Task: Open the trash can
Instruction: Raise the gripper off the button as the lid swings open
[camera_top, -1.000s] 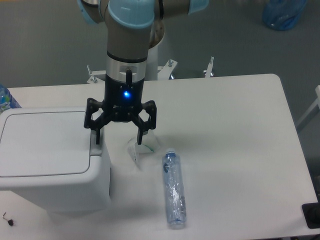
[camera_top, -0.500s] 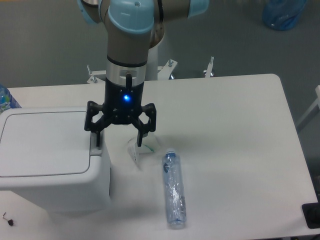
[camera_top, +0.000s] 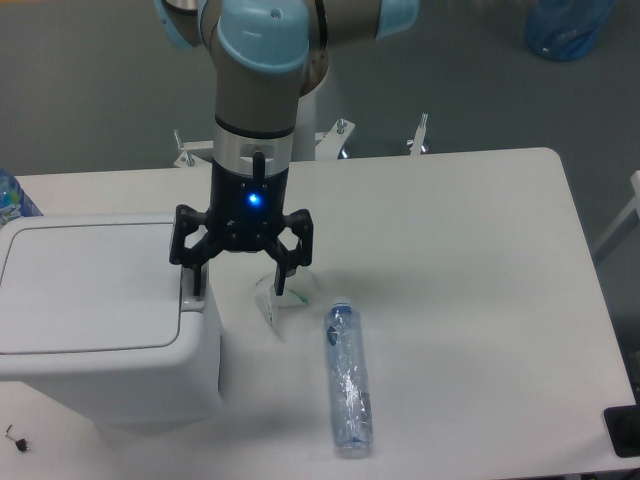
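Observation:
The trash can (camera_top: 100, 320) is a large white boxy bin at the left of the table, its flat lid shut. Its grey push-latch (camera_top: 192, 299) sits at the lid's right edge. My gripper (camera_top: 238, 287) hangs open, pointing down, over the bin's right edge. Its left finger (camera_top: 196, 281) touches or hovers just above the latch. Its right finger (camera_top: 281, 278) hangs past the bin's side, above the table.
A crushed clear plastic bottle (camera_top: 348, 378) lies on the table right of the bin. A small clear plastic piece (camera_top: 280, 296) lies under the gripper. A blue bottle top (camera_top: 12, 198) shows at the left edge.
The gripper has dropped slightly, bringing its left finger closer onto the latch. The lid has not moved.

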